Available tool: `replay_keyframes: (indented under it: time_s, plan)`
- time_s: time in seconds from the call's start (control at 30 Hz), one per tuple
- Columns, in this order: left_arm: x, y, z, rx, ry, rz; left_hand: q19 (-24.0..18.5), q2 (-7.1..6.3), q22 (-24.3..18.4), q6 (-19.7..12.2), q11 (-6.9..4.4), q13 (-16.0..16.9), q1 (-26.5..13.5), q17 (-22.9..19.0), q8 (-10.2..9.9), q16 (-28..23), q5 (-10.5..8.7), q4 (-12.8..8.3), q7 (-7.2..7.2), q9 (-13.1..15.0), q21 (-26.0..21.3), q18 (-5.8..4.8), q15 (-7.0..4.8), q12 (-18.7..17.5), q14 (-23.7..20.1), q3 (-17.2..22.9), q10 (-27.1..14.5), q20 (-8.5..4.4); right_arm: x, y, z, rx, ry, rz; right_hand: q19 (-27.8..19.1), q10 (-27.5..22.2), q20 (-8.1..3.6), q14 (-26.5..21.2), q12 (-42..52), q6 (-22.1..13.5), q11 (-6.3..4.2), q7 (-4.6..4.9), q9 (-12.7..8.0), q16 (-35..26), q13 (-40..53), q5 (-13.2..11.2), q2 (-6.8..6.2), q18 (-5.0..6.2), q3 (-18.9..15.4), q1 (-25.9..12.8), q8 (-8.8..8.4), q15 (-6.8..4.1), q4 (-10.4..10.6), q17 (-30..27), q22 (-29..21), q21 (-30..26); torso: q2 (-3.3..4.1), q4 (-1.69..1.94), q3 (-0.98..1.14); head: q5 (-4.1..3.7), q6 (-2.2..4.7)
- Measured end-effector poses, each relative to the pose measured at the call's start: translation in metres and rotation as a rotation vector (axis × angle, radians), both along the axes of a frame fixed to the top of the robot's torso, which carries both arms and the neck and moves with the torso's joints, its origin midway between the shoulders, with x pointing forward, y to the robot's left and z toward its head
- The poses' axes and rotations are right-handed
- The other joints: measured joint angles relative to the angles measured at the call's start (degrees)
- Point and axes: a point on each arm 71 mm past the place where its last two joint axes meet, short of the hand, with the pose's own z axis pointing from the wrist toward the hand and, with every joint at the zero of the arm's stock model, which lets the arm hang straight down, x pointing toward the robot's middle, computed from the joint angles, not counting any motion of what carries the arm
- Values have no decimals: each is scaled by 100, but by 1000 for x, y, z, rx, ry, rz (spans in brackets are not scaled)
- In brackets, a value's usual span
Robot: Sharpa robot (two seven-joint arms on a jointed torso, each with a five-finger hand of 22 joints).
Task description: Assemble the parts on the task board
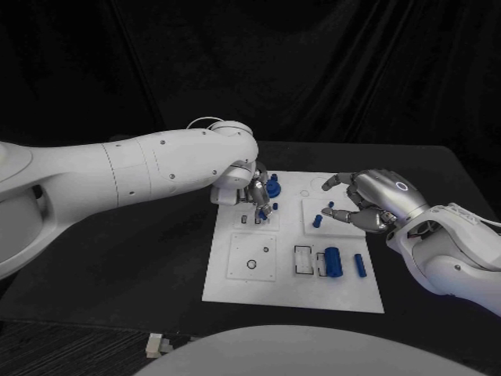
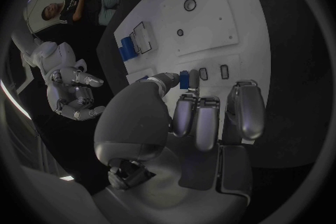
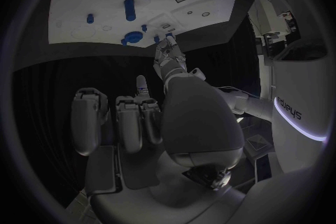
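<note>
Over the far end of the white task board [image 1: 234,291] on the black counter [image 1: 127,266], the left hand [image 1: 248,188] points down, its fingers [image 2: 183,79] pinching a small blue part [image 2: 184,79], while the right hand [image 1: 375,200] hovers at the right edge, fingers curled loosely, holding nothing.

Left hand [image 1: 250,190] crowds task board [image 1: 262,291] far-left corner beside upright blue parts [image 1: 273,186]. Right hand [image 1: 377,200] hangs over far-right edge. Near half open, save blue parts [image 1: 332,261] lying near centre-right.
</note>
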Motion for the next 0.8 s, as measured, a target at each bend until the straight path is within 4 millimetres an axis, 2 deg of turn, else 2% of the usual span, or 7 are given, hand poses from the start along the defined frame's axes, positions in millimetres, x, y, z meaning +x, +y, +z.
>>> replay_keyframes:
  time_s: [0.07,0.1,0.13,0.23,0.37,0.8]
  plan:
    - [-1,0,-2,3,-2,0,2,37,0,0,-24,0,-40,0,-22,0,-141,-57,0,16,0,0,0,39,0,-11,27,-1,0,0,-1,1,2,-1,0,0,0,0,0,0,0,0,0,0,0,0,0,0,0,0,0,0,0,0,0,0,1,-1,0,4,0]
    - [-1,0,-4,6,-5,-1,20,36,0,0,-28,0,-120,0,-45,0,-252,-203,0,26,0,0,0,39,0,102,31,-20,0,0,-1,1,3,-1,0,0,0,0,0,0,0,0,0,0,0,0,0,-1,0,0,0,0,0,0,0,0,1,-1,0,5,0]
    - [-1,0,-5,10,-8,-2,21,30,0,1,-28,0,-150,0,-60,0,-317,-230,1,37,0,0,0,39,0,103,31,-21,0,0,-1,2,4,-1,0,0,0,0,0,0,0,0,0,0,0,0,0,0,0,0,0,0,0,0,0,0,1,-1,0,6,0]
    - [-1,1,-7,23,-22,-6,35,30,0,4,-29,0,-166,0,-66,0,-429,-296,4,50,0,0,0,39,0,147,31,-7,0,0,-1,2,5,-2,0,0,0,0,0,0,0,0,0,0,0,0,-16,0,0,16,0,0,0,0,0,0,1,-1,-1,13,0]
    - [0,4,-9,39,-41,-8,42,23,0,11,-28,0,-189,0,-67,0,-485,-380,11,64,0,0,1,39,0,206,31,0,0,0,-2,2,7,-3,0,0,0,0,0,0,0,0,0,0,-1,0,-30,0,-17,30,0,0,16,0,-1,0,1,-1,-1,19,0]
    - [3,10,-12,63,-73,0,41,22,0,13,-28,-1,-249,0,-100,0,-574,-403,11,81,0,-1,1,39,0,197,31,0,2,1,-4,2,11,-6,0,-21,0,0,0,19,-20,-20,-6,0,-2,26,-7,-1,-1,52,23,0,33,0,-2,-21,-1,-2,-3,52,0]
